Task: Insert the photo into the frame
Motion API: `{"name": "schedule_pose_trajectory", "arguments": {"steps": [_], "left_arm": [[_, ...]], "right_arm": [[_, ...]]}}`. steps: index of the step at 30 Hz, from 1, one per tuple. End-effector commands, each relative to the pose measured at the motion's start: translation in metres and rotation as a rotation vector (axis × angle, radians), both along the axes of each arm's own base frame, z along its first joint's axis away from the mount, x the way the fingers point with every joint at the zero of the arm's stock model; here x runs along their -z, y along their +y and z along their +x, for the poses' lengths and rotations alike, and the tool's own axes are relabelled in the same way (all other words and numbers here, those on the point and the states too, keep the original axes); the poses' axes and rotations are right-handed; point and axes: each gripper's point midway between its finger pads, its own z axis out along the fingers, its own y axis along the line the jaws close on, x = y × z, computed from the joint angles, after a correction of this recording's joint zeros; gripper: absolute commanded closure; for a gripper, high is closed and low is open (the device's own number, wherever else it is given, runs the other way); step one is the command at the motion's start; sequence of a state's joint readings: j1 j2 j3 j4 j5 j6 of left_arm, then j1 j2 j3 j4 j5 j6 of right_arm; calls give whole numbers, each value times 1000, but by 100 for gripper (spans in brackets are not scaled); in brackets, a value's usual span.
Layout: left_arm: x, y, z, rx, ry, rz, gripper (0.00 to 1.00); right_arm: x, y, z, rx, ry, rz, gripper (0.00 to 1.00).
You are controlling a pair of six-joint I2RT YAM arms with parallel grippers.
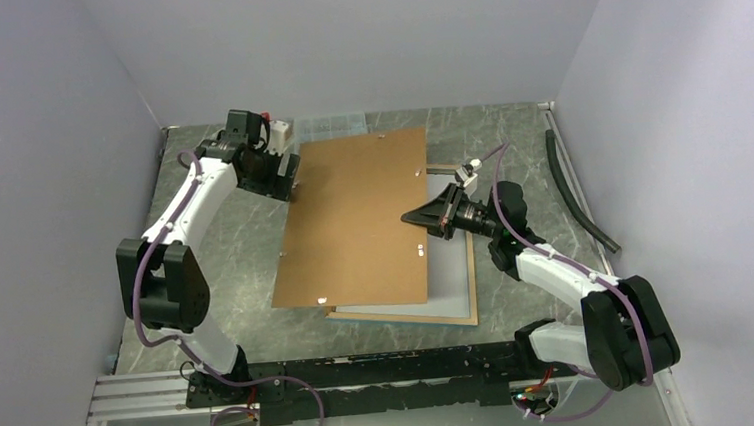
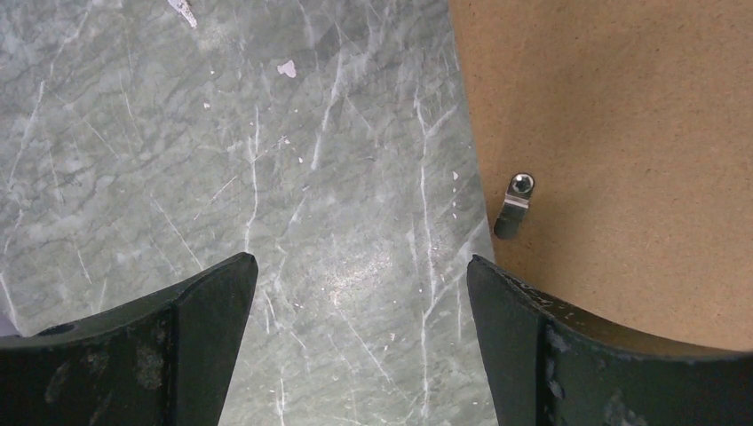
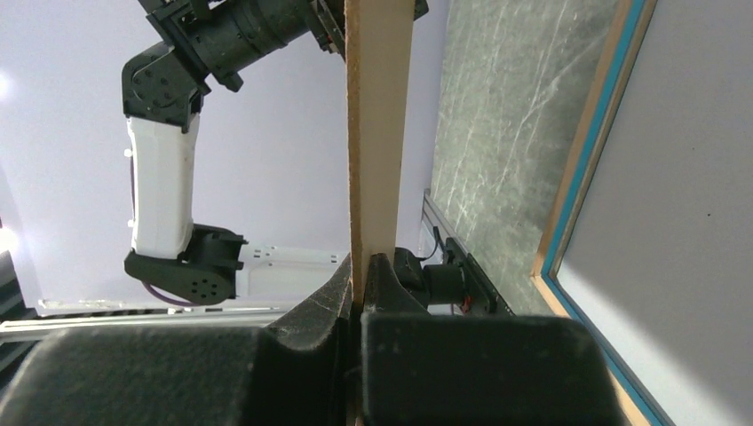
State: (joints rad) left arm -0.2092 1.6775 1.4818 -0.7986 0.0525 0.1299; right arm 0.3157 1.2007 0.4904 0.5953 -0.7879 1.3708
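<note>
We note the right gripper (image 1: 410, 216) clamped on the right edge of the brown backing board (image 1: 353, 215), holding it tilted up. The frame (image 1: 410, 317) lies flat on the tabletop (image 1: 226, 254) beneath board and gripper, blue rim showing, a pale surface (image 3: 693, 222) filling it. The left gripper (image 1: 285, 177) hangs at the board's far left edge, jaws apart.

brown backing board (image 1: 358, 219) centre | metal clip (image 2: 515, 202) on its face | black hose (image 1: 577, 194) far right | clear box (image 1: 332, 126) top centre | grey marbled table (image 1: 224, 234)
</note>
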Motion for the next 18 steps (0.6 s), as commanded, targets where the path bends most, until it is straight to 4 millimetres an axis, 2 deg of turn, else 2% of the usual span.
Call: {"name": "schedule_pose_trajectory", "arguments": {"steps": [1, 10, 18], "left_arm": [[-15, -21, -17, 90, -3, -62, 5], [-23, -16, -42, 106, 11, -53, 5], [-26, -14, -70, 125, 27, -76, 5]], "right_arm": [[-45, 2, 0, -1, -194, 87, 100], [-43, -5, 15, 89, -191, 83, 100], [-55, -11, 34, 145, -197, 106, 100]]}}
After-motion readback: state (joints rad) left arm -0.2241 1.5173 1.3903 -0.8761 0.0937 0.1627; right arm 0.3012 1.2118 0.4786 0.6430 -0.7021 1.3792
